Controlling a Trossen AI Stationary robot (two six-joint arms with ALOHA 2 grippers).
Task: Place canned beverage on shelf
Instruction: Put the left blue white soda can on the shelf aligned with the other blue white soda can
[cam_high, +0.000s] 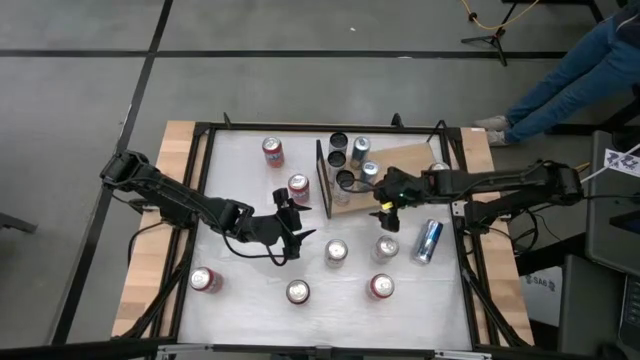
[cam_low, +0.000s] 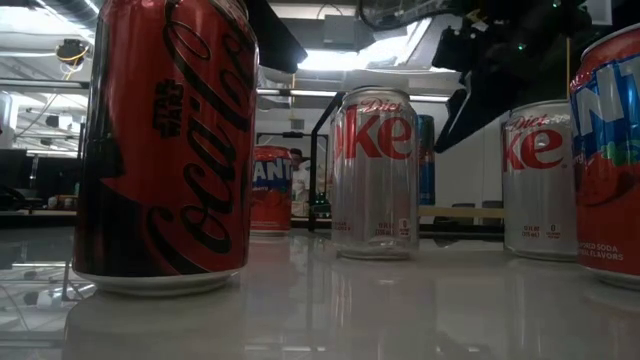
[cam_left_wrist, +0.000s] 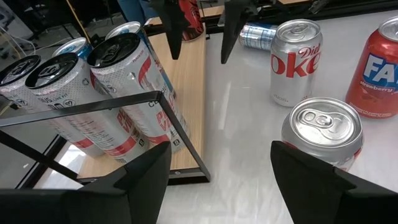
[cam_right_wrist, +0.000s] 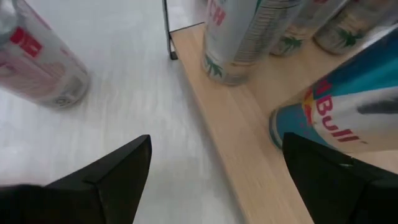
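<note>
Shelf (cam_high: 400, 160), right of table centre: I count about five cans, labels mostly cut off; one reads "Bull" (cam_right_wrist: 348, 118). On the table: Diet Coke (cam_low: 374, 170), Coca-Cola (cam_low: 165, 140). Left gripper (cam_high: 292, 232) open, empty; right gripper (cam_high: 385, 215) open by the shelf's edge.

Light-brown wooden shelf (cam_high: 410, 160), red cola can (cam_low: 165, 145), silver diet can (cam_low: 375, 170)

Cut off by the frame edge just beyond the right gripper (cam_right_wrist: 211, 171): tall cans (cam_right_wrist: 239, 37) on the shelf (cam_right_wrist: 249, 134), tops unseen. Labels in the overhead view too small to read.
</note>
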